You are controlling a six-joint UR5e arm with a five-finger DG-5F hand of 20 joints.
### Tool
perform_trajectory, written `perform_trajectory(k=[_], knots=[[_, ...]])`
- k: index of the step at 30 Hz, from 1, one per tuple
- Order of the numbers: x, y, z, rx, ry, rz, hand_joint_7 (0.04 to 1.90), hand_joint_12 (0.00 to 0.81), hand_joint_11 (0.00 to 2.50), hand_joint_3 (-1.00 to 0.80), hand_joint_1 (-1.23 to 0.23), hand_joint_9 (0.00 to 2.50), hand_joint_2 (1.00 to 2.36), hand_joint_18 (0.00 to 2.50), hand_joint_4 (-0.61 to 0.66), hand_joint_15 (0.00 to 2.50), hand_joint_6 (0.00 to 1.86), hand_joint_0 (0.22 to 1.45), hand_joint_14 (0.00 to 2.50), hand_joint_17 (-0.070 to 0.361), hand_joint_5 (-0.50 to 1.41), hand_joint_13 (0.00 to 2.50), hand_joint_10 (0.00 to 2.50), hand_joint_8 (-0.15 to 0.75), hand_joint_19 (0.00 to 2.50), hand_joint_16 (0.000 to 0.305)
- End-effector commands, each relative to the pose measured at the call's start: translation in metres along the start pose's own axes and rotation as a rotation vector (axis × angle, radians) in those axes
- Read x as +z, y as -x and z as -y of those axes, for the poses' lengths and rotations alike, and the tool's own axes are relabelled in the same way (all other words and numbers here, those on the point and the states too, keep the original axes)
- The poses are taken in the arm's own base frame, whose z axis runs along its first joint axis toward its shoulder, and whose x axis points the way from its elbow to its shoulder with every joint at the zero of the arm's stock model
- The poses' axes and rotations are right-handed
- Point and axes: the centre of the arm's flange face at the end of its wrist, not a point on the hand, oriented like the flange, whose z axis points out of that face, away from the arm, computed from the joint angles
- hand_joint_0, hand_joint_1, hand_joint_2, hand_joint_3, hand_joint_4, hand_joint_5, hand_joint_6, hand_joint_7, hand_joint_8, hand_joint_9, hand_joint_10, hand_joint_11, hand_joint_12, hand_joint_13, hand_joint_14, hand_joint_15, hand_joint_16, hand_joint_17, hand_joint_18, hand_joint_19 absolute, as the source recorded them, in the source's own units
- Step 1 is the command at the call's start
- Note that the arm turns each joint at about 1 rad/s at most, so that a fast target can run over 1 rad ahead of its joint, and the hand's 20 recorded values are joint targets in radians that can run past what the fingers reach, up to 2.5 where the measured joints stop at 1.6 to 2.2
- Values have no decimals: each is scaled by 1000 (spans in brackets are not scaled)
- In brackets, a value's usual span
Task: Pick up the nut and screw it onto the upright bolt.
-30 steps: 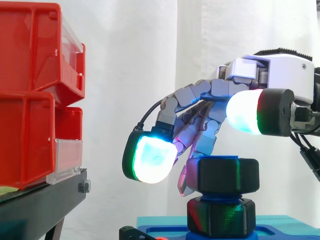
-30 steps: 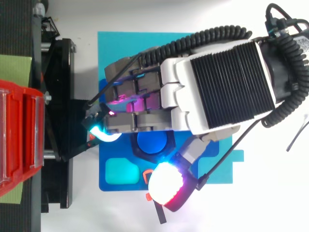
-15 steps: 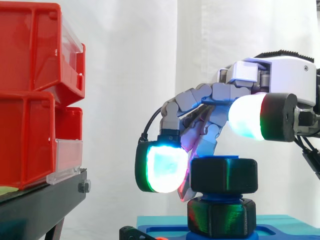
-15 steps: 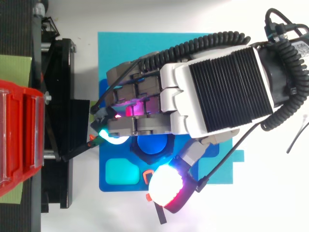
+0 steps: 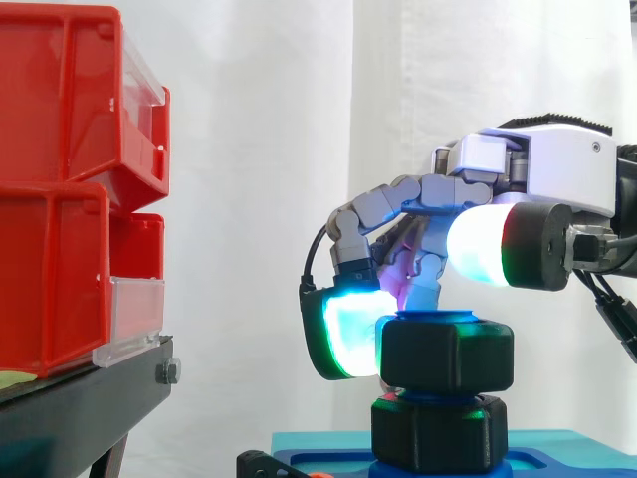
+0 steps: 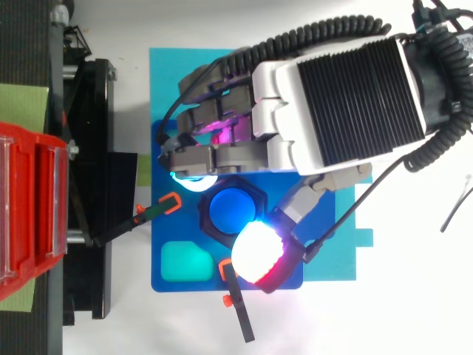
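**Nut's on the bolt, winding down still to do**

Closest to the side camera is the thumb pad (image 5: 483, 247), glowing white with a red edge. It sits a bit higher than the nut's top, so from the side it doesn't look like it's pressing on anything, though from above it overlaps the nut's rim.

Just behind it is the black nut (image 5: 445, 351), already on the upright blue bolt (image 6: 230, 209). The bolt's tip shows through the nut's hole, about level with its top face. Below the nut a thin band of blue thread is bare, then comes a black hex collar (image 5: 438, 433) sitting on the blue plate (image 6: 166, 285).

The hand (image 5: 537, 174) is curled over the nut from the right. Its cyan-green pad (image 5: 348, 334) is pushed against the nut's left flank, and the other fingers (image 5: 413, 284) hook down behind it. I'd call that a push on the nut, not a grip.

So pickup and thread start look done. What's left, I reckon, is more turns until the nut closes that gap to the collar, then backing away.

Further off on the left are the red bins (image 5: 60, 179) on their black stand (image 5: 70, 408), well apart from the work, with the white curtain (image 5: 259, 149) behind.
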Motion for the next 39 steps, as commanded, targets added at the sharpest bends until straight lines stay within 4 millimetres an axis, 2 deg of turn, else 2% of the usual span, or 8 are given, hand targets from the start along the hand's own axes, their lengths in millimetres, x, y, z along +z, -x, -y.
perform_trajectory(k=[1, 4, 12, 15, 16, 18, 26, 39], knots=[[-4, 1, 5, -2, 5, 0, 1078, 116, 75, -500, -221, 1444, 1000, 934, 71, 40, 686, 538, 1, 31, 40, 1152, 3, 234, 368, 14], [-8, 2, 11, -4, 9, 1, 1017, 95, 175, -500, -228, 1626, 1000, 1001, 59, 53, 716, 541, 2, 12, 45, 1274, 7, 210, 334, 5], [-13, 6, 23, -16, 11, 20, 997, 87, 262, -500, -225, 1728, 1000, 1035, 58, 67, 725, 539, 3, 4, 47, 1341, 10, 204, 323, 2], [-15, 5, 25, -17, 22, 24, 1120, 107, 239, -500, -205, 1661, 1000, 949, 92, 54, 657, 533, 2, 9, 48, 1267, 9, 222, 288, 4], [-15, 7, 26, -19, 25, 27, 1283, 112, 236, -500, -198, 1620, 1000, 924, 120, 60, 575, 530, 1, 13, 54, 1244, 9, 229, 283, 6], [-17, 8, 28, -16, 30, 26, 1372, 122, 218, -500, -189, 1558, 1000, 877, 167, 42, 501, 525, 2, 17, 48, 1189, 9, 239, 268, 8], [-7, 25, 28, -27, 40, 58, 910, 139, 114, -500, -168, 1366, 1000, 753, 233, 4, 504, 513, 0, 31, -35, 1007, 5, 222, 260, 14], [13, 20, 1, -15, 28, 60, 745, 138, 20, -500, -159, 1273, 1000, 684, 193, 0, 503, 506, 0, 40, -58, 912, 0, 197, 273, 18]])
